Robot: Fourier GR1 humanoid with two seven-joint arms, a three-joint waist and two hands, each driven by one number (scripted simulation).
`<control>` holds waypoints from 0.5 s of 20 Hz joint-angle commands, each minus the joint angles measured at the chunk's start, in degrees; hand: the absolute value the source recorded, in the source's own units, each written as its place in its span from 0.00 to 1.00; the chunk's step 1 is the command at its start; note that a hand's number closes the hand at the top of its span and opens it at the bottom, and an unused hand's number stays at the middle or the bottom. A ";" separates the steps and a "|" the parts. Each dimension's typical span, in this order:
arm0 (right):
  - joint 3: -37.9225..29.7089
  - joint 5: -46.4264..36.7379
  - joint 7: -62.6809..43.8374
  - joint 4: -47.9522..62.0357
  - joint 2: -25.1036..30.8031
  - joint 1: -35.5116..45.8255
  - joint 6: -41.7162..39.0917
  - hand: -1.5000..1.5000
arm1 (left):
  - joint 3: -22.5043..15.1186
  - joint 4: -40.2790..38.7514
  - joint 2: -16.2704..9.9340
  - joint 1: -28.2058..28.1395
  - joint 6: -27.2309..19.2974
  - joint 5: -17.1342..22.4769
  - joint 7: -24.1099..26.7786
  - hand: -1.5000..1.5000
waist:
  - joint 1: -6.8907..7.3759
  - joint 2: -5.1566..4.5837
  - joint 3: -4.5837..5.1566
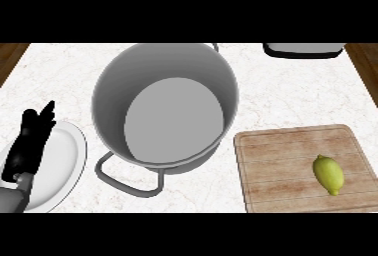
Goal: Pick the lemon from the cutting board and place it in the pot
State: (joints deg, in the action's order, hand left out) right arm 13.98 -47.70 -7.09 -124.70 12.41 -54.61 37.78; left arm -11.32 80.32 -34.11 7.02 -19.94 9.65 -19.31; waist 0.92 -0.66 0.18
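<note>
A white marbled stone desk [295, 100] fills the view, with strips of brown wood showing past its left and right edges. Largest of the things on it is a tall grey metal pot [166, 107], standing upright near the middle; its flat grey bottom is bare, and a looped wire handle juts from its lower rim toward the near edge. Right of the pot, close to it but apart, lies a rectangular pale wooden cutting board [284, 170] with a shallow groove running around its border and its near right corner cut off by the view.

At the left edge sits a round white plate [63, 160], just beside the pot's handle. Over the plate's left part shows the robot's left hand [26, 147], black, on a grey forearm that enters from the lower left corner; its fingers point up and look straight, so the hand is open and holds nothing. The right hand does not show.

At the top right, a white object with a dark rim [304, 49] is cut off by the view; what it is cannot be told.

Smallest is the yellow-green lemon [328, 173], oval with 1 pointed nub at its near end, smooth-skinned, lying lengthwise on the right part of the cutting board, well apart from the pot and the hand.
</note>
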 commanded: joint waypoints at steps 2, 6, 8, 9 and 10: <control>-0.02 -8.00 -13.43 -7.16 -1.63 5.99 -11.45 0.00 | 2.37 -0.15 0.04 -1.42 2.35 0.60 0.35 0.50 | -0.48 0.48 -0.11; -3.56 -7.85 -16.59 1.51 -2.41 17.92 -15.58 0.00 | 1.22 2.15 2.60 0.84 -0.01 -2.86 -5.02 0.50 | -0.89 0.62 -0.19; -4.87 -8.74 -19.46 5.89 -3.71 24.52 -17.54 0.00 | 4.30 -1.03 1.25 0.25 3.53 -1.65 0.02 0.50 | -0.70 0.58 -0.17; -3.01 -10.39 -18.63 6.36 -4.75 22.62 -16.38 0.00 | 4.93 -1.45 1.51 1.08 4.66 -1.82 -0.98 0.50 | -0.97 0.64 -0.18; -3.38 -8.38 -15.37 8.42 -4.94 21.18 -13.40 0.00 | 3.61 1.81 3.84 -3.13 1.64 -3.98 -0.80 0.50 | -0.94 0.72 -0.20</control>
State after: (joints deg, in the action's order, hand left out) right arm 10.83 -55.88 -23.01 -120.35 8.72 -35.68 23.93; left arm -8.55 80.46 -32.07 6.38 -17.85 7.53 -20.06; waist 0.27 -0.12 0.03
